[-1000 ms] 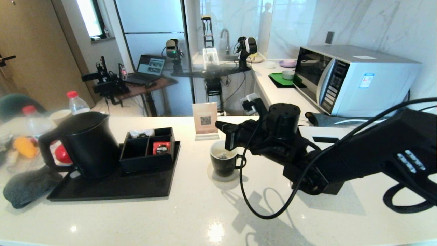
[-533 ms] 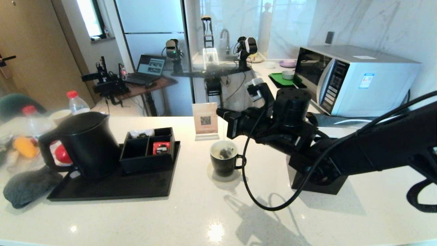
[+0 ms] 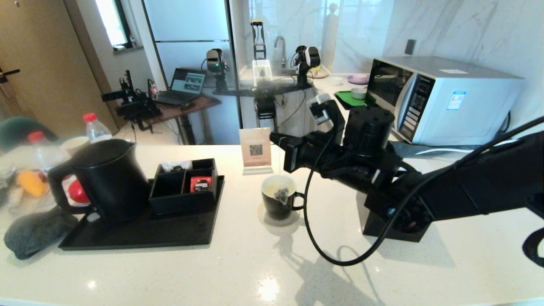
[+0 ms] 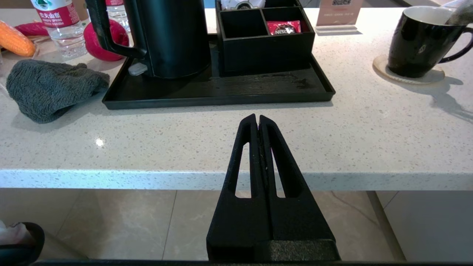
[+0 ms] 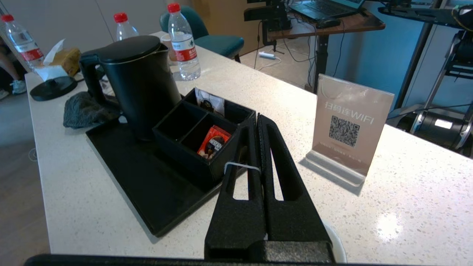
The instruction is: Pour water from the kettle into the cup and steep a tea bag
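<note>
One tea bag (image 3: 281,194) hangs at rim of black mug (image 3: 278,203), mid-table, on thin white string (image 5: 242,166) pinched in clenched right tool (image 3: 277,141) above. Bag light, limp, likely tears easily; hold by string only. Left tool (image 4: 258,122) clenched empty, near table edge. Kettle (image 3: 108,179) far left on tray (image 3: 140,236).

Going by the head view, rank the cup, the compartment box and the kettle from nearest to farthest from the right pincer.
1. The cup, just below the right pincer, which pinches the tea bag's string.
2. The compartment box, on the black tray, further left.
3. The kettle, at the tray's far left end.
</note>
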Tool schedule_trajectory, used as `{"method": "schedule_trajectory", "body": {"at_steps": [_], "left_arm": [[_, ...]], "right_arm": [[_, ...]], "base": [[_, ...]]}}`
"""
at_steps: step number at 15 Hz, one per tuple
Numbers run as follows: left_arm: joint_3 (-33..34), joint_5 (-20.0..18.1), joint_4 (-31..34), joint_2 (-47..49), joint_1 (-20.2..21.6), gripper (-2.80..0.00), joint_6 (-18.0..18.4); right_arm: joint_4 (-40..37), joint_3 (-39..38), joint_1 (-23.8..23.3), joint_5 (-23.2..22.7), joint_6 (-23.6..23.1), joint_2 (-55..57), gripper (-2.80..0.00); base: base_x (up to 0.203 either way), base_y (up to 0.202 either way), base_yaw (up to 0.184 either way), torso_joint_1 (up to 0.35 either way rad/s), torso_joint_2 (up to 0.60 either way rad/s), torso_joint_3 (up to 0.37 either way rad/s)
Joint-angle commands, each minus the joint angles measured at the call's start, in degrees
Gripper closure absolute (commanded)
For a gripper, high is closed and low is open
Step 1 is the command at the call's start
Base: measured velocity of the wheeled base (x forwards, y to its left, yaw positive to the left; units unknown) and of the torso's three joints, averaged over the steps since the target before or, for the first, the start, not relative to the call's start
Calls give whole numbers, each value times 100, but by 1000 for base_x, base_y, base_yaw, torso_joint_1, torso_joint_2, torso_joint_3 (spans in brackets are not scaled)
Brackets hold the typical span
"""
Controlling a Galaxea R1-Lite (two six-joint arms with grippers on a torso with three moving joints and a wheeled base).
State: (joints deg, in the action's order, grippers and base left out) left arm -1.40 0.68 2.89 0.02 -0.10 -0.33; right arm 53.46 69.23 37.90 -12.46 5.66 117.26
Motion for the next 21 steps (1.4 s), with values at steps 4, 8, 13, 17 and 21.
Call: {"method": "schedule_trajectory", "body": {"at_steps": [4, 8, 13, 17, 21], "left_arm": [[0, 2, 1, -2, 1, 0, -11], [0, 2, 1, -2, 1, 0, -11], [0, 2, 1, -2, 1, 0, -11], [0, 2, 1, -2, 1, 0, -2], [0, 2, 1, -2, 1, 0, -2]], "right_arm": [[33, -131, 7, -8, -21, -98, 0], [24, -147, -2, 25, -25, -151, 0], [76, -455, -1, 103, -98, -265, 0], [86, -481, -11, 103, -100, -265, 0], [86, -483, -32, 140, -100, -390, 0]], "base": [[0, 0, 0, 0, 0, 0], [0, 0, 0, 0, 0, 0], [0, 0, 0, 0, 0, 0], [0, 0, 0, 0, 0, 0], [0, 0, 0, 0, 0, 0]]}}
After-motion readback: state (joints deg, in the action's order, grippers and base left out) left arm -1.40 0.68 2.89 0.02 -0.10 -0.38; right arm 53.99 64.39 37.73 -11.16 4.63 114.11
